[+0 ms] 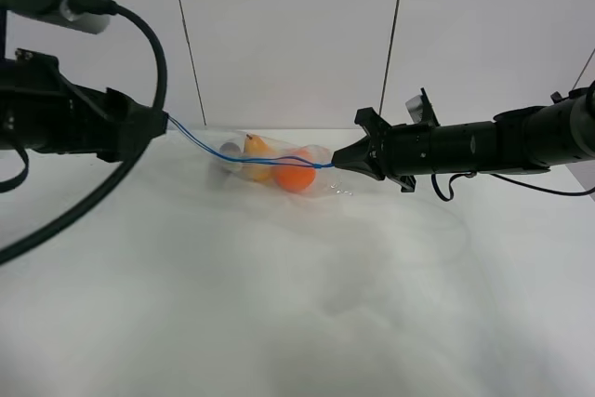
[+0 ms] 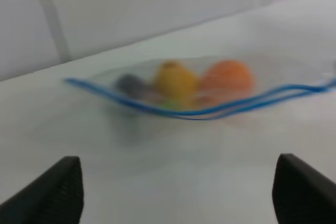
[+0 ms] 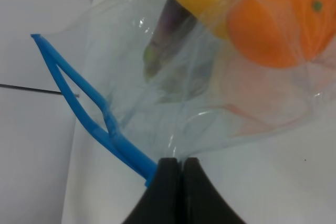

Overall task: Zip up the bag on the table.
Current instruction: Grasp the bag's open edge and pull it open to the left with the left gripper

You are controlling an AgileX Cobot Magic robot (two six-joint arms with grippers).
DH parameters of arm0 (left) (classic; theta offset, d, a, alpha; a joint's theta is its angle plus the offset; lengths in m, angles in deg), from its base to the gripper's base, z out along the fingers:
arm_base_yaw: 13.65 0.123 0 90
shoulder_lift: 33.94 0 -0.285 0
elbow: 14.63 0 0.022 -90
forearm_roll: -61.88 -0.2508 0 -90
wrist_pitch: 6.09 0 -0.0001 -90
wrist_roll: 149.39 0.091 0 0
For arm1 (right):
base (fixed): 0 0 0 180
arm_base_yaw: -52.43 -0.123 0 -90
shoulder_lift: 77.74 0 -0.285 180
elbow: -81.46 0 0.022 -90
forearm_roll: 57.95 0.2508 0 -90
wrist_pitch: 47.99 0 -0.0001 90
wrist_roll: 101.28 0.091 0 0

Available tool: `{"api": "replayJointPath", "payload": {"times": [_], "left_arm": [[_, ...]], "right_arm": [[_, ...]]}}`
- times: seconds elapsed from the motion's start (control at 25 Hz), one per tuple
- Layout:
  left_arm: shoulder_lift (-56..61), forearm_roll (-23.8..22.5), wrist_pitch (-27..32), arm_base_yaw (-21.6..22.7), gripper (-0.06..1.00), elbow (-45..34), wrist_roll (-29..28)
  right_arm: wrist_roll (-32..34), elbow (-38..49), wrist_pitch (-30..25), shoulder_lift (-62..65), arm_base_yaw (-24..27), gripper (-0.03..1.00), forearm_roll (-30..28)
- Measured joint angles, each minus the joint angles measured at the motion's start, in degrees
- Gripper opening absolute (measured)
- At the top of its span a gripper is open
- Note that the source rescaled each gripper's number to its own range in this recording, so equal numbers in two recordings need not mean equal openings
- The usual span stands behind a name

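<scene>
Bag (image 1: pixel 270 166) lies toward the back middle of the white surface (image 1: pixel 279 313), near the panelled wall (image 1: pixel 288 34) — clear plastic, crumpled, contents showing through. Inside: an orange (image 1: pixel 296 176) on the side toward the right arm, a yellow fruit (image 1: pixel 257 148) touching it, and a dark purple eggplant (image 3: pixel 167 30) beyond the yellow one, toward the left arm. Blue zipper strip (image 1: pixel 232 157) runs along one edge of the bag, sagging between the two arms and crossing over the fruit in the high view. Right fingers (image 3: pixel 168 192) are clenched together on one end of that strip, the blue edge and a fold of clear plastic going in between the tips. Toward the strip's far end, in the right wrist view, the two blue tracks part into a narrow loop — not sealed there. The left wrist view, though blurred, also shows two separate blue lines over part of the length. Left fingers (image 2: pixel 58 190) are spread wide, nothing between them, with bare surface lying between them and the bag. From the high camera the strip's other end reaches the front of the left arm; whether it touches cannot be told
</scene>
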Motion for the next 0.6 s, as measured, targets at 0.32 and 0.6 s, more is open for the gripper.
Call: {"api": "replayJointPath", "payload": {"times": [0.32, 0.6], "left_arm": [[0.0, 0.0, -0.05, -8.37, 1.0, 0.0, 0.0], [0.0, 0.0, -1.28, -10.2, 1.0, -0.06, 3.57]], "right_arm": [[0.0, 0.0, -0.06, 0.0, 0.0, 0.0, 0.0], [0.0, 0.0, -0.06, 0.0, 0.0, 0.0, 0.0]]}}
